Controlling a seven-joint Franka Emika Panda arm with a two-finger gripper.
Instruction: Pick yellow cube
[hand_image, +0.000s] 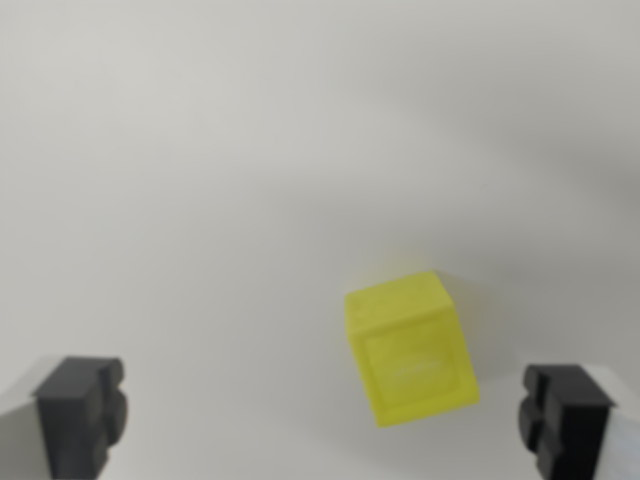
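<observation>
wrist view is soft and blurry throughout: yellow cube (411, 348) sits on the pale surface (200, 180), right of centre and low in frame, turned at a slight angle so its top and one front face show, edges fuzzy and any face detail too smeared to read. tool (322, 418) is spread wide, released, w/ nothing between its fingers; only the dark pads show, one at the wrist view's left (82, 415) and one at the wrist view's right (562, 418), both cut off by the bottom edge. cube lies between them but nearer the right pad, apart from both.
</observation>
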